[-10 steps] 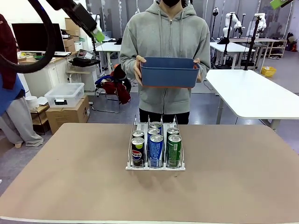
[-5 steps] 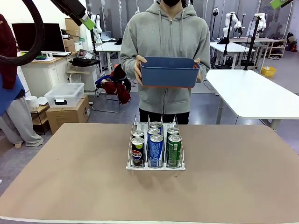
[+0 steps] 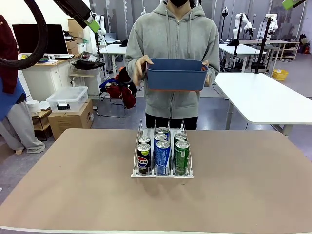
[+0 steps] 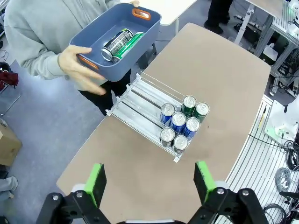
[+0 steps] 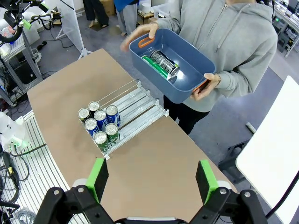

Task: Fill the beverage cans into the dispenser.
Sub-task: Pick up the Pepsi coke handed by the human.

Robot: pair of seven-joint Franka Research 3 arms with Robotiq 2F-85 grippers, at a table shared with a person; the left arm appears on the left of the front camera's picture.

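Hovering high over the brown bench (image 3: 73,195), my left claw (image 4: 149,182) and right claw (image 5: 152,179) both gape wide, empty. Seven slim aluminium beverage cans (image 3: 162,153) stand packed in the clear three-lane dispenser rack (image 3: 162,175) (mid-bench); a person (image 3: 175,39) holds a blue plastic bin (image 3: 175,78) with more cans (image 4: 119,43).

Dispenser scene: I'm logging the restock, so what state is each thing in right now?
dispenser: standing on the table, partly filled.
beverage cans in the dispenser: seven, upright, packed at the robot's end.
blue bin: held up by the person, off the table.
cans in the bin: two, lying on their sides.
left tool: open, holding nothing, high above the table.
right tool: open, holding nothing, high above the table.
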